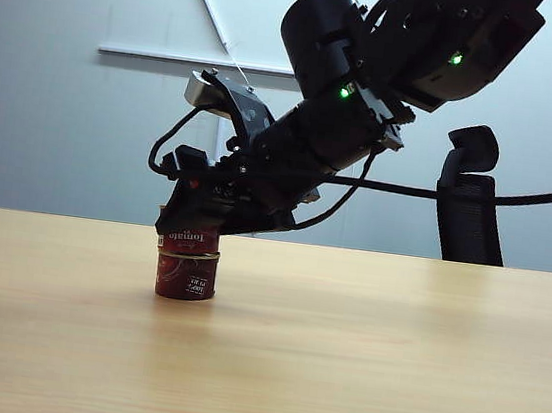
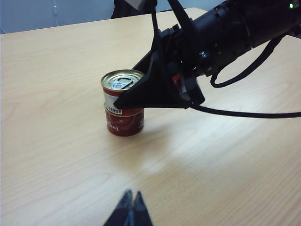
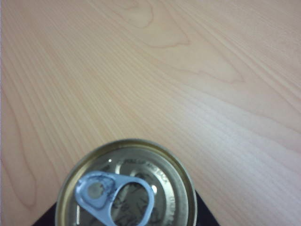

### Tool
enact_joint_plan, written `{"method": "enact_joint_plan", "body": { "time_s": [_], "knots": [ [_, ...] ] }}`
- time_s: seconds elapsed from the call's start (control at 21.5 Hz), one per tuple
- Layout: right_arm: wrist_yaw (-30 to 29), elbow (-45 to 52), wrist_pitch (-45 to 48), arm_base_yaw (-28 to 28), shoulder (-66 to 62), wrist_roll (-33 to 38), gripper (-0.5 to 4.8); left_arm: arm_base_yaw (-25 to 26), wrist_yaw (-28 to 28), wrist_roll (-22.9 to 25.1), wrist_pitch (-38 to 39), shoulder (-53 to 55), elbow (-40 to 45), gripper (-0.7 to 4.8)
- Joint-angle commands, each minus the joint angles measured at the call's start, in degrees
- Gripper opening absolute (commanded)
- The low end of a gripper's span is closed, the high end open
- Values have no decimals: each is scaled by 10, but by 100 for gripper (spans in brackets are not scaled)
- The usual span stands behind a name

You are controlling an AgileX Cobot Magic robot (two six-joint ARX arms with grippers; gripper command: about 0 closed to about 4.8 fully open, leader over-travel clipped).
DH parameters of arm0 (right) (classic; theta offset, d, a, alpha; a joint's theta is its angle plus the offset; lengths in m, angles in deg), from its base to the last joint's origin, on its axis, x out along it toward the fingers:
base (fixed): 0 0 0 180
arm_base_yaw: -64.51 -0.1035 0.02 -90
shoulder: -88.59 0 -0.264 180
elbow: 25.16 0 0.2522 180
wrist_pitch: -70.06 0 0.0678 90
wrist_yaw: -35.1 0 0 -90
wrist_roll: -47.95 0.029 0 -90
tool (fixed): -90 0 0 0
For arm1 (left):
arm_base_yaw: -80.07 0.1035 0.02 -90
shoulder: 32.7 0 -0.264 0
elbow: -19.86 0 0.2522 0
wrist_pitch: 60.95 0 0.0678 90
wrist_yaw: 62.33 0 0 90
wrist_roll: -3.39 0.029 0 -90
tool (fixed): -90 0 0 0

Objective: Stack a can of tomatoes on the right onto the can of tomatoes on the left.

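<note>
Nearest, the left gripper [image 2: 130, 209] hangs over bare table [image 2: 56, 155] — its fingertips pressed together, holding nothing. Farther off, toward its twelve o'clock, the right gripper [image 1: 191, 228] is clamped on the upper tomato can [image 2: 121, 89], which sits atop the lower tomato can [image 1: 187, 274] — rims aligned.

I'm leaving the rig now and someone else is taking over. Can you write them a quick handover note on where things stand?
Right gripper: closed around the upper tomato can, not released.
Left gripper: shut, empty, parked well clear of the cans.
Cans: upper can sits on the lower tomato can, left of centre on the table.
Done: pick and placement on top.
Left: open the right gripper, withdraw, confirm the stack stands.
</note>
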Motion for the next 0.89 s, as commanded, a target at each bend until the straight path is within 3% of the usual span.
{"method": "enact_joint_plan", "body": {
  "time_s": [0.05,0.09,0.14,0.28,0.42,0.61,0.75,0.79,0.84,0.89],
  "knots": [
    [3,-4,21,-1,4,-2,294,0,-2,0,5,0,-1,-4],
    [10,-4,23,-1,4,-2,325,0,-2,0,5,0,-1,-4],
    [21,-4,26,-1,4,-2,393,0,-2,0,5,0,-1,-4],
    [25,-4,35,-1,4,-1,479,0,-2,0,5,0,-1,-4],
    [23,-4,60,-1,6,12,479,0,-2,0,5,0,-1,-4],
    [19,-5,104,-2,40,82,479,20,-7,0,5,0,-1,-4],
    [19,-5,141,-1,99,106,479,123,-9,0,5,0,-1,-4],
    [21,-5,145,-1,125,106,472,174,-8,0,5,0,-1,-4],
    [21,-5,145,-1,142,106,366,205,-8,0,5,0,-1,-4],
    [22,-5,143,0,169,106,169,251,-8,0,5,0,-1,-4]
  ]
}}
